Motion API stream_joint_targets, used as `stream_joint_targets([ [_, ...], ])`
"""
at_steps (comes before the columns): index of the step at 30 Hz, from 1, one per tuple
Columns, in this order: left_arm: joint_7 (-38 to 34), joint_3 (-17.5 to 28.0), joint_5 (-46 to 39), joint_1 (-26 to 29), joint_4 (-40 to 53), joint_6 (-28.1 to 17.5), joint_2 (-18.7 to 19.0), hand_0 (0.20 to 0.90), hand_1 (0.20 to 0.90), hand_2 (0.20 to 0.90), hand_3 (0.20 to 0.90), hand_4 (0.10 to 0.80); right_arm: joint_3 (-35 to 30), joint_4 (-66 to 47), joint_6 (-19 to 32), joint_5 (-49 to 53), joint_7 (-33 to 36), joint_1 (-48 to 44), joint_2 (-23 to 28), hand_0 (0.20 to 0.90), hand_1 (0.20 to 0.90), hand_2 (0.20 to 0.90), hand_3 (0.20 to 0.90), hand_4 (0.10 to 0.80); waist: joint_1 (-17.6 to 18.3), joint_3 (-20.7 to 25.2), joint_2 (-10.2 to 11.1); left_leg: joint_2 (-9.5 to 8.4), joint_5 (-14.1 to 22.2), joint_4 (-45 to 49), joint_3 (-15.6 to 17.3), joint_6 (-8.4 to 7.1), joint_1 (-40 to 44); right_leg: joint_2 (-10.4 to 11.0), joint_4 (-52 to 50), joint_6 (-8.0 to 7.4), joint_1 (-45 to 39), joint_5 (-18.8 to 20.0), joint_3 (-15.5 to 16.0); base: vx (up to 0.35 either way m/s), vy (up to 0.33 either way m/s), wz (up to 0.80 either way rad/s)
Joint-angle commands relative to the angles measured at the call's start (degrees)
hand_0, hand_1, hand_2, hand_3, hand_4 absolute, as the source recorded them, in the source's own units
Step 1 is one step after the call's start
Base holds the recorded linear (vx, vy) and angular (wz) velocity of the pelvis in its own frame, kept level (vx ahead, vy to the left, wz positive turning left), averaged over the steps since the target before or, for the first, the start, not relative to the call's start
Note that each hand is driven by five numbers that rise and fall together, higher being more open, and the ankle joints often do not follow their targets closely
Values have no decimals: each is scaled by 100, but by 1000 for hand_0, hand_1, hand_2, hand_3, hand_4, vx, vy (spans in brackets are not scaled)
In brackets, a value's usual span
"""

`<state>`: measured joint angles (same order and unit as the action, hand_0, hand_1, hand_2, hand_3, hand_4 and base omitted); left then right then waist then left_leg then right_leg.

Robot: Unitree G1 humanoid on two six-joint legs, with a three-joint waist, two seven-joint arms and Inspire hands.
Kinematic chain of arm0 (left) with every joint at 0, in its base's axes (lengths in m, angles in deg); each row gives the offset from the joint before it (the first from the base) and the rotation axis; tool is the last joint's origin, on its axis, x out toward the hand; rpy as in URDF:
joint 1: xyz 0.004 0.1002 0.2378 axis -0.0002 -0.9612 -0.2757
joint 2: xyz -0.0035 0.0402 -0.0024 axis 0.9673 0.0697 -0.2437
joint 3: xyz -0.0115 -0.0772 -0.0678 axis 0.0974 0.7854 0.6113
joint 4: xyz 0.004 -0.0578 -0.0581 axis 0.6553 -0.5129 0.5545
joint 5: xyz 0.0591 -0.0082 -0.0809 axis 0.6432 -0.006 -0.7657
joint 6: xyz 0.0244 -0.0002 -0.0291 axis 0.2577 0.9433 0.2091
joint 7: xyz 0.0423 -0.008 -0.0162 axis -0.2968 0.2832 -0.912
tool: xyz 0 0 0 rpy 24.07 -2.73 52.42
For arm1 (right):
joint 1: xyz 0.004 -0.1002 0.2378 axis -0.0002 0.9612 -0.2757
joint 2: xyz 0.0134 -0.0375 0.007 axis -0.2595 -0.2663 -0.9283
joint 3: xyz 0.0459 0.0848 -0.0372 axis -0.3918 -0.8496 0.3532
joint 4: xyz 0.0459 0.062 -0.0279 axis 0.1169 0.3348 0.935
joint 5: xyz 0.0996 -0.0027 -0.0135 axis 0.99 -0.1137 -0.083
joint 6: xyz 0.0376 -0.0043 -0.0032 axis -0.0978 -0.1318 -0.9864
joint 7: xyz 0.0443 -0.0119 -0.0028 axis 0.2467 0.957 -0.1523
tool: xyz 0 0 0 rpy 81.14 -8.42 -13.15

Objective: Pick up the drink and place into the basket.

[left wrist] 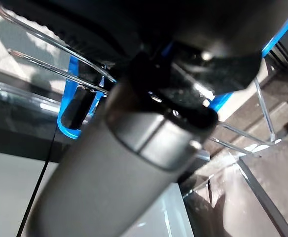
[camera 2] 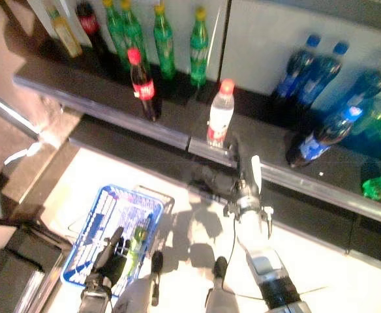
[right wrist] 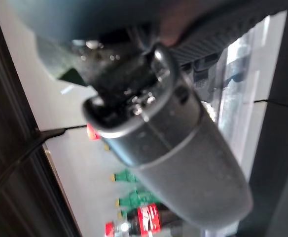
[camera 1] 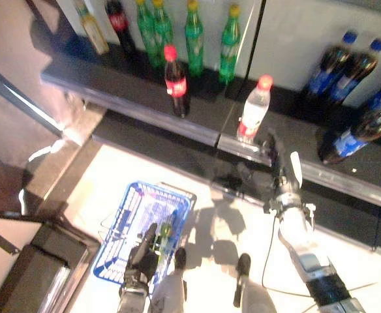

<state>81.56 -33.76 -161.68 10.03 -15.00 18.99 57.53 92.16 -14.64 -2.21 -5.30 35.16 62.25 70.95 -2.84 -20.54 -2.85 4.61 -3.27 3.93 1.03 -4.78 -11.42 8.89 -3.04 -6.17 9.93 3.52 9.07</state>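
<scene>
Two dark hands show in the head views, seen from above. The right hand (camera 1: 283,171) reaches toward a clear bottle (camera 1: 253,109) with a red cap and a red-and-white label, standing upright at the front edge of a dark shelf (camera 1: 125,88). The hand's fingers are straight and relaxed, just below and beside the bottle; whether they touch it cannot be told. The Coca-Cola script on a red label can be made out.

The left hand (camera 1: 141,258) sits low in the view at the near rim of a blue wire basket (camera 1: 129,210) on the pale floor (camera 1: 197,274). Its fingers curl round the basket's wire handle (left wrist: 45,42), which shows in the left wrist view. A small green bottle (camera 1: 166,229) lies inside the basket.

Further left on the shelf stands a dark cola bottle (camera 1: 176,81) with a red cap and red label. Behind it is a row of green bottles (camera 1: 193,39) with yellow caps. To the right stand dark bottles with blue caps (camera 1: 331,65).
</scene>
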Motion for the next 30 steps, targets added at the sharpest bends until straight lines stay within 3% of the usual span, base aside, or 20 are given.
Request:
stream_joint_targets([
  [1,920,-19,-168,69,1118,-409,8,300,300,300,200,100,-362,-787,767,-236,764,-507,101,900,900,900,900,800,82,43,86,-72,152,738,-102,260,-418,224,-602,298,288,-100,-34,-39,17,-4],
  [13,1049,-191,-225,257,1362,-578,-59,300,300,300,200,100,-523,-867,571,-313,1317,-1292,-19,900,900,900,900,800,94,-599,-30,-139,184,1211,-129,325,-1025,199,-878,386,714,-134,-103,-26,9,-3],
  [19,925,-307,-244,501,1421,-604,-30,300,300,300,200,100,-595,-832,339,-137,1486,-2141,96,900,900,900,900,800,15,-897,-70,-197,139,1340,-169,371,-1295,169,-1004,420,942,-136,-112,-12,-5,0],
  [30,810,-467,-239,613,1470,-620,43,300,300,300,200,100,-579,-795,105,354,1505,-3068,272,900,900,900,900,800,-128,-925,-91,-269,88,1347,-192,424,-1597,111,-1068,471,1246,-136,-94,0,0,0],
])
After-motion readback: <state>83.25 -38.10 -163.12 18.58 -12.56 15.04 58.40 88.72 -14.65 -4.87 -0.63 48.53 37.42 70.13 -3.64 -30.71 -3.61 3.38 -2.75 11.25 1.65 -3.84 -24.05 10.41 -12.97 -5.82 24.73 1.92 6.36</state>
